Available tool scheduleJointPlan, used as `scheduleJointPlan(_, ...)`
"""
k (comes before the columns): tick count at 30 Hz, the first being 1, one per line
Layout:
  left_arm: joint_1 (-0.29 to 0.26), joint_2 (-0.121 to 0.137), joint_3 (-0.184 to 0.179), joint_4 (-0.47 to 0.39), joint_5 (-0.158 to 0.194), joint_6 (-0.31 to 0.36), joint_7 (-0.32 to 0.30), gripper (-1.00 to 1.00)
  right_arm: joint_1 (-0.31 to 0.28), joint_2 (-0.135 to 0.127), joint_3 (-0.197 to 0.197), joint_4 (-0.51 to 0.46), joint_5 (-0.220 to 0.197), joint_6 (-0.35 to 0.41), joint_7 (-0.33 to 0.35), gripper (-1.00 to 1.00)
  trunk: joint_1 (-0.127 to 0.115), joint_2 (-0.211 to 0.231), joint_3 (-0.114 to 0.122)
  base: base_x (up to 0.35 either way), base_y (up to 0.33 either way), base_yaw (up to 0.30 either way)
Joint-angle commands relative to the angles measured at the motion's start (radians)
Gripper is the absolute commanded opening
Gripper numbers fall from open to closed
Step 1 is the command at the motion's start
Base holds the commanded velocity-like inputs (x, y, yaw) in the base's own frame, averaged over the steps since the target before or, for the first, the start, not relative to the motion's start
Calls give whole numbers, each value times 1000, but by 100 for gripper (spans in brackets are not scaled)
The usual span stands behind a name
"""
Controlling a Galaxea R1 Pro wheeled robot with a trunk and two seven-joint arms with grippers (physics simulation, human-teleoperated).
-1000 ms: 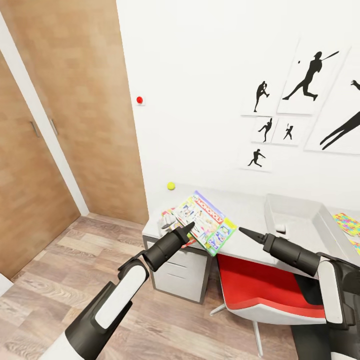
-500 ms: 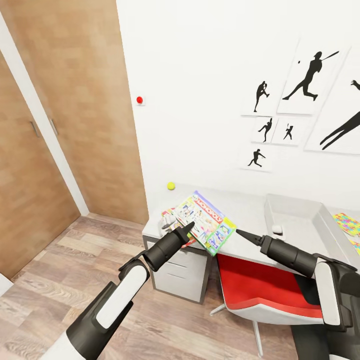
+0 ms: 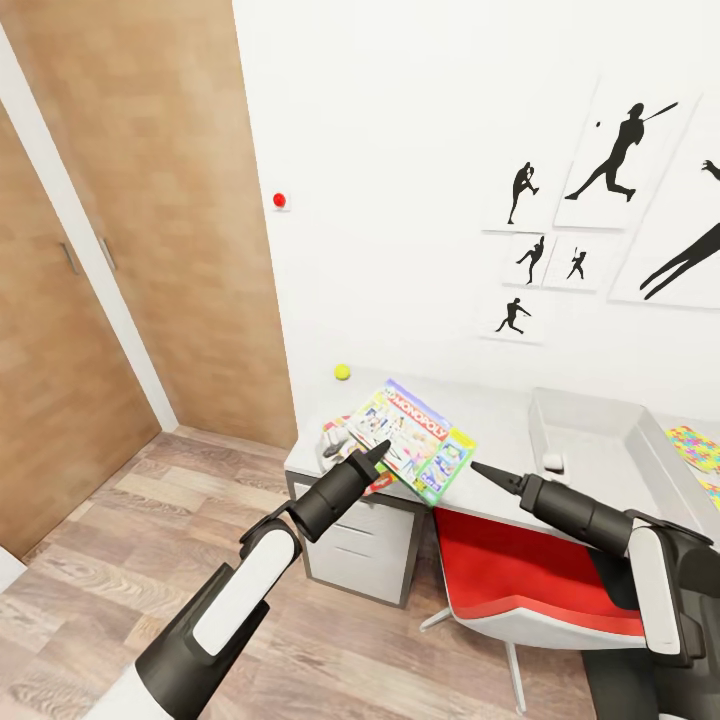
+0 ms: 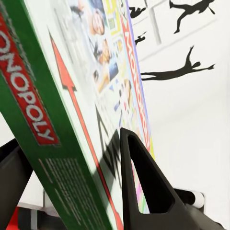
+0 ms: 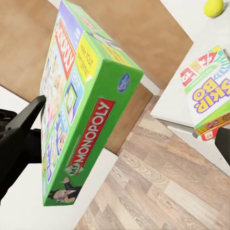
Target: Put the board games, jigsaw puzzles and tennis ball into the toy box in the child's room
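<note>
Lifted slightly higher, Monopoly box (image 3: 415, 442) stays pinched in left hand (image 3: 376, 456).

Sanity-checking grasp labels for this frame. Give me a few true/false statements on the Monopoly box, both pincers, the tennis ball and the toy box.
1. The left pincer grips the Monopoly box. True: in the left wrist view one finger lies against the box's printed face.
2. The right pincer also holds the box. False: it holds nothing and sits beside the box, apart from it.
3. The tennis ball is in the toy box. False: it lies on the table near the wall.
4. The Skip-Bo box lies flat on the table. True.
5. The Monopoly box lies flat inside the toy box. False: it is held tilted, off the table.
</note>
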Motion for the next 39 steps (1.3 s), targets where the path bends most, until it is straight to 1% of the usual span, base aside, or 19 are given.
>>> scheduleJointPlan(1,-1,0,-1,0,12,3,-1,-100,-1,0,-1,0,4,3,6,100,1,-2,-2,0,0,0)
scheduleJointPlan(12,0,-9,-2,0,20,1,-1,-100,-4,2,11,1,5,3,4,100,1,-2,-2,0,0,0)
scheduleJointPlan(15,0,-12,-2,0,19,1,-1,-100,-5,6,17,0,5,3,3,100,1,-2,-2,0,0,0)
scheduleJointPlan(19,0,-21,-2,9,18,1,-1,-100,-10,23,25,1,7,3,2,100,1,-2,-2,0,0,0)
scheduleJointPlan(22,0,-27,-2,17,17,0,-1,-100,-12,28,27,1,8,3,1,100,1,-2,-2,0,0,0)
scheduleJointPlan(32,-1,-43,-2,41,14,-1,-1,-100,-18,36,31,4,10,3,-1,100,1,-2,-2,0,0,0)
scheduleJointPlan(39,-1,-48,-3,46,12,-1,-1,-100,-20,38,32,8,10,3,-1,100,1,-2,-2,0,0,0)
